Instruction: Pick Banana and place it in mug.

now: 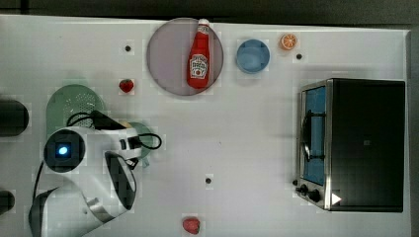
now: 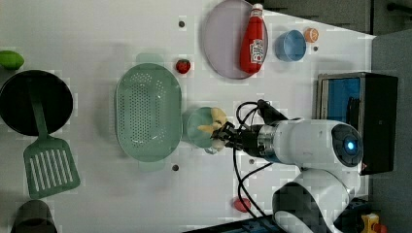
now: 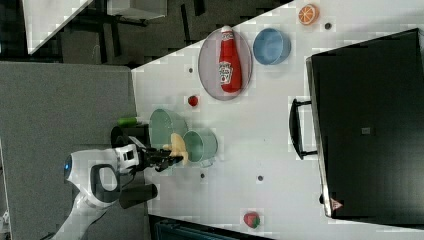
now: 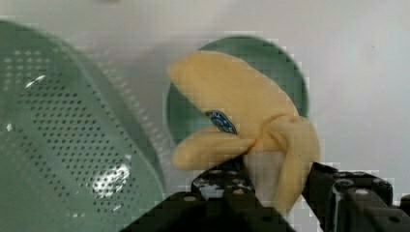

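The peeled yellow banana (image 4: 232, 96) sits between my gripper's (image 4: 278, 186) fingers, which press its lower part from both sides. Its top hangs over the opening of the small pale green mug (image 4: 285, 63). In the left view the banana (image 2: 214, 124) lies over the mug (image 2: 197, 127), with the gripper (image 2: 222, 137) at the mug's right rim. The right view shows the banana (image 3: 177, 144) at the edge of the mug (image 3: 200, 145). From the top view my arm covers most of the mug (image 1: 144, 133).
A large green perforated colander (image 2: 145, 111) stands right beside the mug. A ketchup bottle (image 2: 253, 39) lies on a grey plate (image 2: 223, 43), near a blue cup (image 2: 290, 45). A toaster oven (image 1: 360, 143), two strawberries (image 1: 126, 85) (image 1: 191, 225), a black pan (image 2: 34, 102) and a spatula (image 2: 48, 167) are also on the table.
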